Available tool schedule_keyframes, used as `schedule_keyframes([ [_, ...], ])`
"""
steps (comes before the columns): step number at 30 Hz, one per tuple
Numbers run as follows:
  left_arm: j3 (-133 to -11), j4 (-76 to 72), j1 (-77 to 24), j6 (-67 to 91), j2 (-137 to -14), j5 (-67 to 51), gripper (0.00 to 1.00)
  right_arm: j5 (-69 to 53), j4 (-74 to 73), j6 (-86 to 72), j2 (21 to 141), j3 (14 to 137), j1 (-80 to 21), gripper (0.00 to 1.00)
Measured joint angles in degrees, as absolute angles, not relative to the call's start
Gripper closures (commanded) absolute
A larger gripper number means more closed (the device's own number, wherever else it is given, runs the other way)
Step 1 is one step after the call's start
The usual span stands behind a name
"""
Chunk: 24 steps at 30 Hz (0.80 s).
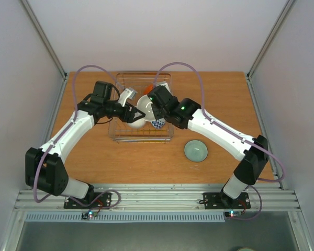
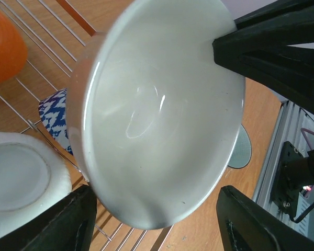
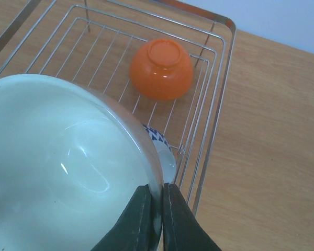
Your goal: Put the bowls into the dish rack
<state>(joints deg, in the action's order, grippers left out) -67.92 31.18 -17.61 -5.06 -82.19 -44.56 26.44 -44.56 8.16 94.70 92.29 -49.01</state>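
Right now the right gripper (image 3: pixel 158 188) is clamped on the rim of the held white bowl (image 2: pixel 157 115), tilted on edge over the middle of the dish rack (image 3: pixel 220 94). Left gripper (image 2: pixel 156 193) has its jaws spread wide either side of that bowl's lower rim; contact can't be told.

Already in the rack: orange bowl (image 3: pixel 161 69) upside down at the far end, blue-white zigzag bowl (image 2: pixel 55 117) and an upturned white bowl (image 2: pixel 21 183) right under the held one. A pale green bowl (image 1: pixel 195 151) sits on the bench (image 1: pixel 225 99) outside the rack.

Risks:
- A thin rim pinch could let the glazed bowl swing or slip onto the bowls below and chip.
- Both grippers are crowded together, so a clash is likely if either shifts.
- The left closing while the right holds could wrench the bowl.

No brand, label or readable writing anywhere.
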Motion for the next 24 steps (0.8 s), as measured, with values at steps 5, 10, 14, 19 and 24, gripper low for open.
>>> schedule_keyframes([
  [5,-67.92,31.33,-17.61,-5.04,-82.94,-43.86,0.39,27.70,-44.62,8.88,94.67,92.42,-50.24,0.99],
  [10,-67.92,31.38,-17.61,-5.13,-83.70,-42.92,0.43,27.88,-44.60,9.06,94.61,92.40,-51.57,0.99],
  [14,-67.92,31.29,-17.67,-5.65,-83.99,-42.37,0.70,27.88,-44.58,9.06,94.04,92.20,-51.92,0.99],
  [19,-68.03,30.06,-17.21,-0.75,-85.36,-37.32,0.99,26.09,-44.69,7.97,92.92,91.39,-53.58,0.99],
  [24,-68.07,29.85,-17.21,0.80,-85.89,-34.98,1.00,26.22,-43.38,6.81,92.92,90.98,-54.52,0.70],
])
